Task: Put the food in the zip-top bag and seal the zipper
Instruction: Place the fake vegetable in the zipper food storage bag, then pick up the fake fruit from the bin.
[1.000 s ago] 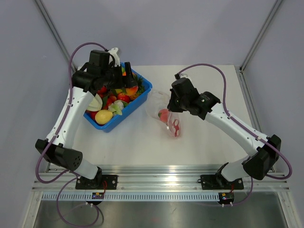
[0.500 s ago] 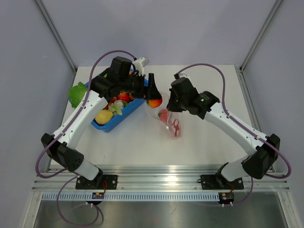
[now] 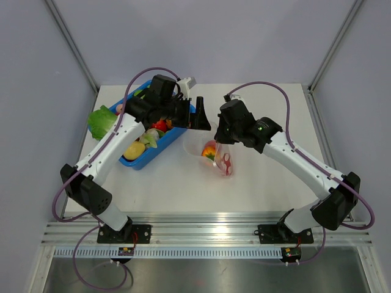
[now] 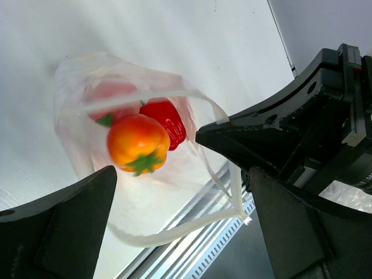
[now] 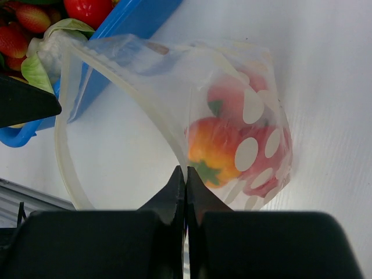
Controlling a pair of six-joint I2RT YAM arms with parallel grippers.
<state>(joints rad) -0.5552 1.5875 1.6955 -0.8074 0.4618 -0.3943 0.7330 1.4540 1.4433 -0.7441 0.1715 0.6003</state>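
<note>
My right gripper point(image 5: 186, 177) is pinched tight on the zipper point(image 5: 67, 174), holding the zip-top bag point(image 5: 256, 145) mouth up and open. My left gripper point(image 3: 200, 117) hangs over that mouth, fingers spread wide, nothing in them.

The bag sits on the counter point(image 3: 183, 189) just right of the blue bin point(image 5: 139, 17). Inside it I see an orange piece point(image 4: 138, 142), a red one point(image 4: 168, 119) touching it and a paler red one point(image 4: 110, 93) behind, so 3 at least.

Step, as I judge it: loading, zipper not yet closed. To do it well, hold the right pinch steady so the rim loop does not collapse, and lift the left arm straight up so a finger does not snag the strip. More food waits in the bin, and a green lettuce piece point(image 3: 101, 119) lies in it, at its left end.

Counter is plain white and smooth, so the crinkly bag may slide if tugged. Pale grey walls, metal corner posts, and an aluminium rail at the near edge.
</note>
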